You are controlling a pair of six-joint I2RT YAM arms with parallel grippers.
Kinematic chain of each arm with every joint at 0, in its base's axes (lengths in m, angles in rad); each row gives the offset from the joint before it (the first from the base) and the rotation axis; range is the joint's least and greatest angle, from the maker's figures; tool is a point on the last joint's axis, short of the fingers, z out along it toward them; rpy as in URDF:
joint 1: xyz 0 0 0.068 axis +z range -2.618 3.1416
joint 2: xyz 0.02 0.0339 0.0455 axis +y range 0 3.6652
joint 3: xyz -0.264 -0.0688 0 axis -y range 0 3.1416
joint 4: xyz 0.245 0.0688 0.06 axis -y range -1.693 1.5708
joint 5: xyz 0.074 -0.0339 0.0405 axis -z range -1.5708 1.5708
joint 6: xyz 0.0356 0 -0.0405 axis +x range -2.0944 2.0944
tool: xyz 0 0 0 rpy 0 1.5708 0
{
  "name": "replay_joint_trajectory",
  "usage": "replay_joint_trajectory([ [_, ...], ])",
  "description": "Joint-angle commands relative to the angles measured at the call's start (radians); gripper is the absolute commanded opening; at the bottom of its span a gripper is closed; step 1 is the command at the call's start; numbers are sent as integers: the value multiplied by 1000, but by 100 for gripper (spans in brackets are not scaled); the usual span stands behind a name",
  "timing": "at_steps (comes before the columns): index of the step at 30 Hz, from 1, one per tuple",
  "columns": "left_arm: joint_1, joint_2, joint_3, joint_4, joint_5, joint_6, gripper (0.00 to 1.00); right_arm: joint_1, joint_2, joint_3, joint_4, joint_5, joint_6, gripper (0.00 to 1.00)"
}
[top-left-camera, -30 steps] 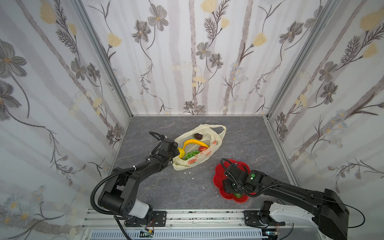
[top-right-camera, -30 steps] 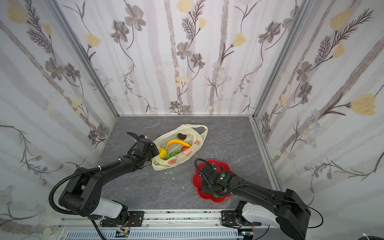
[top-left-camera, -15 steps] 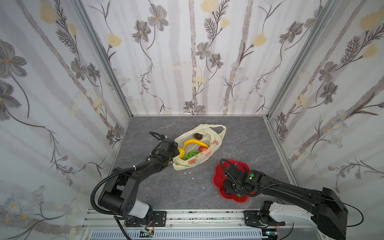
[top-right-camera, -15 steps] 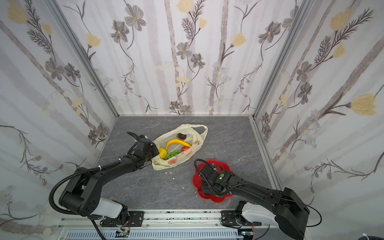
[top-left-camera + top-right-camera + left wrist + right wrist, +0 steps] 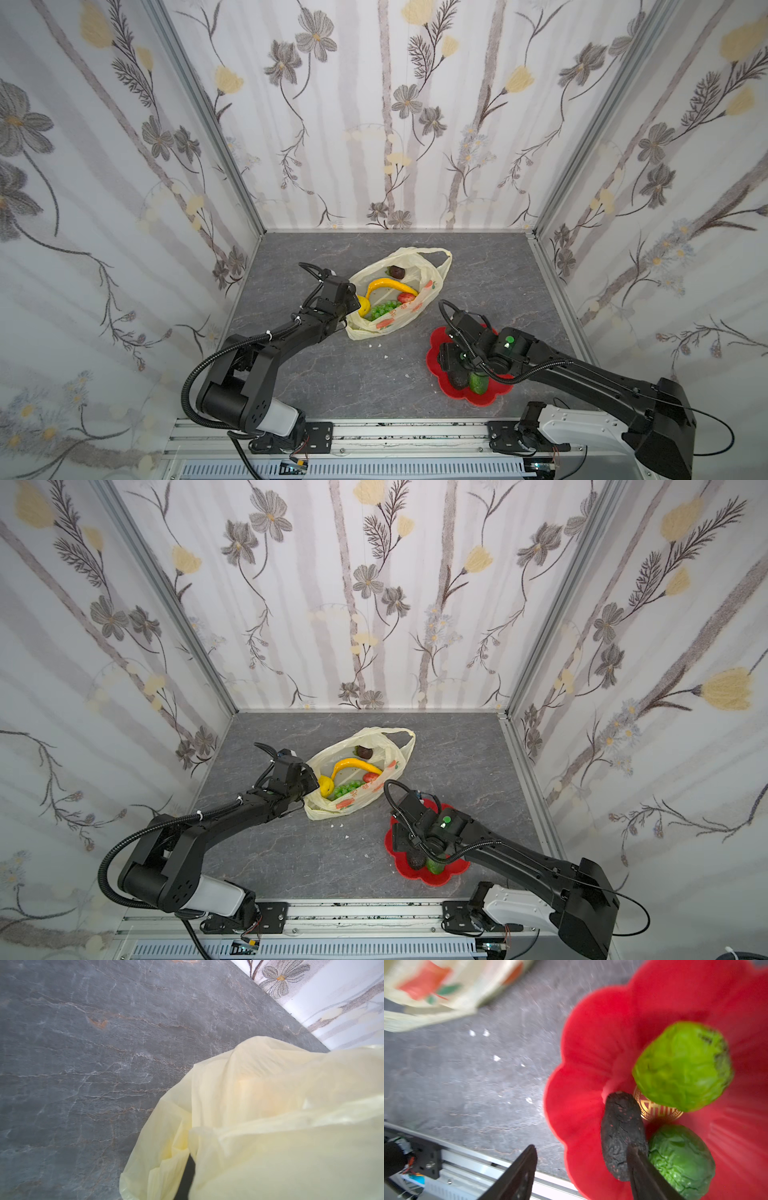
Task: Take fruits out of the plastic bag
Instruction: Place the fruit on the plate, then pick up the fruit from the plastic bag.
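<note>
Fruits lie in two places: a banana (image 5: 388,284), strawberry (image 5: 406,297), grapes (image 5: 382,309) and a dark fruit (image 5: 396,272) sit in the plastic bag (image 5: 376,328) mid-table, while two green avocados (image 5: 683,1066) and a dark avocado (image 5: 623,1136) rest in the red dish (image 5: 591,1064) near the front rail (image 5: 395,432). The bag bears orange fruit prints, and the dish's gold emblem (image 5: 658,1112) cannot be read. The bag's long axis runs front-left to back-right, mouth up, with bare table (image 5: 332,374) behind and right of it. The left gripper (image 5: 352,306) is clamped on the bag's rim. The right gripper (image 5: 581,1148) hangs over the dish, fingers spread, gripping nothing.
</note>
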Motion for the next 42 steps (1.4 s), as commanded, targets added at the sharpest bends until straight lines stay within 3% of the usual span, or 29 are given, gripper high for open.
replay_joint_trajectory([
  [1,-14,-11,4,17,3,4,0,-15,47,124,-5,84,-119,69],
  [8,-77,-43,-12,19,-11,3,0,-24,316,412,157,68,-224,69],
  [19,-36,-160,-153,35,-19,-69,0,8,676,680,318,-84,-228,67],
  [34,64,-83,-183,93,35,-98,0,31,978,896,351,-51,-292,65],
  [42,89,-40,-177,107,51,-104,0,7,1061,968,331,-48,-324,62],
])
